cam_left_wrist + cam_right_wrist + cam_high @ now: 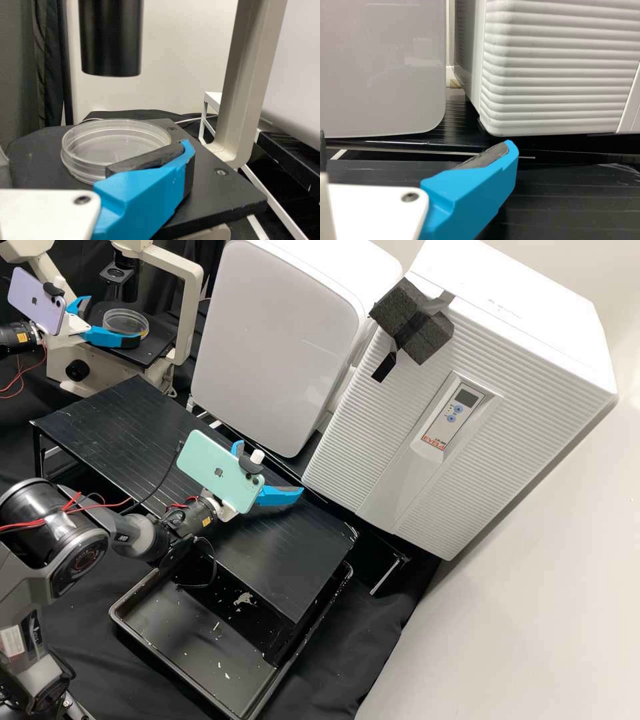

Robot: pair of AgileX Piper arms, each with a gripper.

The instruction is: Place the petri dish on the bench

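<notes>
High view: at 10 o'clock, left fingers (110, 337) spread by dish (125, 321) on stage (157, 345), likely for side grip; right fingers (280, 496) spread.

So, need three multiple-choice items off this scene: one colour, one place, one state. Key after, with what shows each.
1. Colour of the phone nearest the microscope stage?
A) Mint green
B) Red
C) Pale purple

2. Where is the dish?
A) On the stage
B) In the black tray
C) On the bench

3. State of the right end effector?
A) Shut on the dish
B) Open, fingers apart
C) Shut on nothing

Key:
1: C, the high view shows a pale purple back on that phone.
2: A, the left wrist view shows it on the dark stage, beside a blue finger.
3: B, the high view shows its two blue fingers spread wide.
</notes>
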